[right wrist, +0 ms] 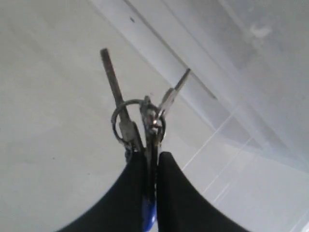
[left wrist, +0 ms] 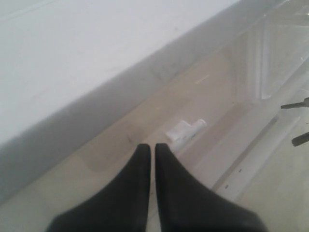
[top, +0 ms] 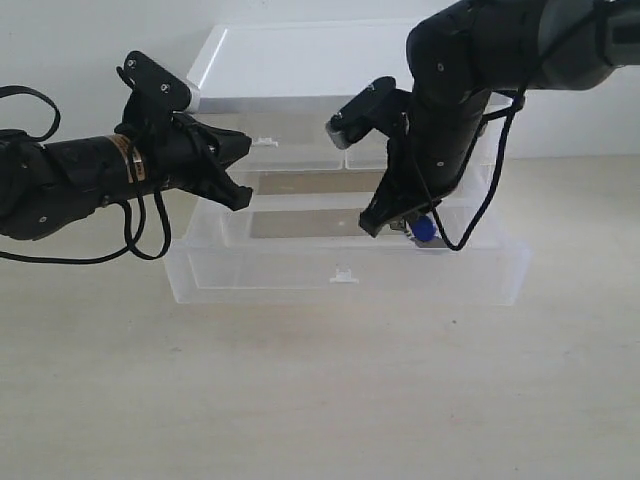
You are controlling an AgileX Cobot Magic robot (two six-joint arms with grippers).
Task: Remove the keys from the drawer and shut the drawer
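Keys (right wrist: 140,121): pinched in the right gripper (right wrist: 150,155), jaws closed on the bunch. The ring and silver blades stick out past the fingertips, and the blue fob (top: 424,229) shows just under the fingers.

In the exterior view the right gripper (top: 400,225) hangs inside the outline of the drawer (top: 260,280), at about 2 o'clock from its centre tab handle (top: 343,274). Whether the keys touch the drawer floor cannot be told.

The drawer is pulled well out of the white-topped unit (top: 300,60). At 12 o'clock from it, two half-width drawers (top: 290,150) sit pushed in.

Left gripper (left wrist: 153,147): jaws closed to a thin slit, holding nothing. It hovers at 10 o'clock from the drawer handle, just beside a small white tab (left wrist: 186,131).

Surface: pale beige table (top: 320,400), matte. A plain white wall (top: 80,40) stands behind the unit.
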